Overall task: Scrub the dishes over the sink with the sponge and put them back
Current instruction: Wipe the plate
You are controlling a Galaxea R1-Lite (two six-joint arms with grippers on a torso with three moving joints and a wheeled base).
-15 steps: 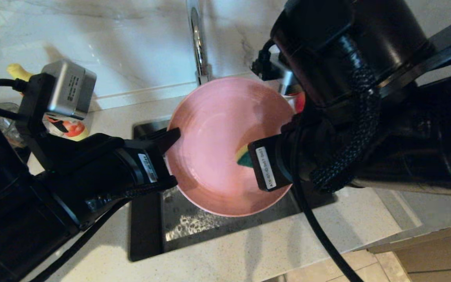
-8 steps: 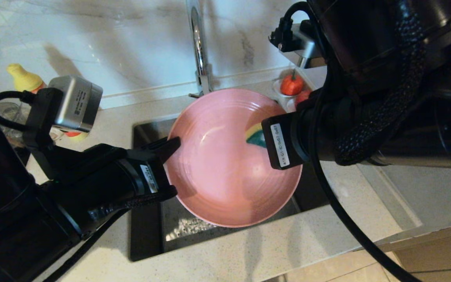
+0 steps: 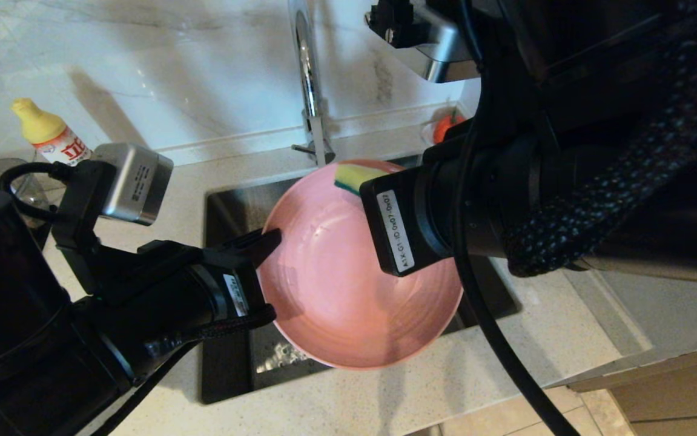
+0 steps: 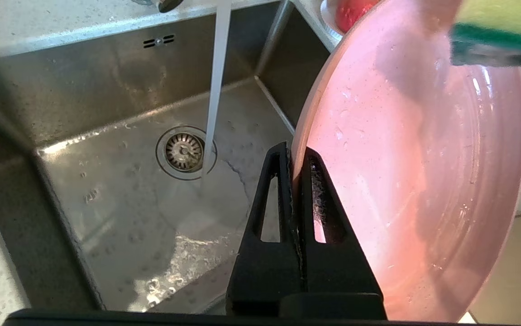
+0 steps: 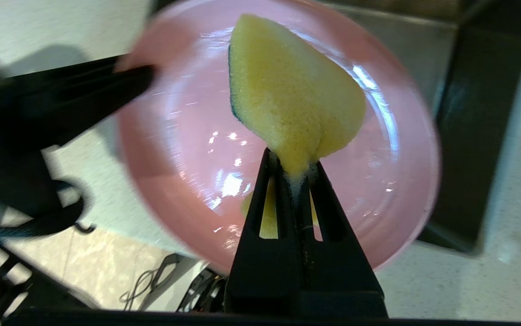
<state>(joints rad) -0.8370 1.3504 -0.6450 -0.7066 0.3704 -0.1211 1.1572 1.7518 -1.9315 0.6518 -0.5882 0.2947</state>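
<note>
Over the sink (image 3: 227, 357), centre of the head view: a pink plate (image 3: 348, 303) held for scrubbing.

At the lower left of the head view the left gripper (image 3: 266, 239) is clamped on the plate's left rim; the left wrist view (image 4: 295, 158) shows its two fingers pinching the edge, with the plate (image 4: 418, 172) tilted on its side above the steel basin (image 4: 106, 113). Water falls in a thin stream (image 4: 215, 81) from the faucet (image 3: 309, 79) toward the strainer drain (image 4: 184, 151). From the upper right of the head view the right gripper (image 5: 294, 165) squeezes the yellow sponge (image 5: 294, 104) tight, its foam bulging above the fingertips. The sponge (image 3: 354, 175) sits at the plate's upper rim, its dark green layer (image 4: 491, 43) facing the pink surface (image 5: 188, 149). A yellow-capped bottle (image 3: 48, 133) stands at the far left on the counter (image 3: 384, 393).
</note>
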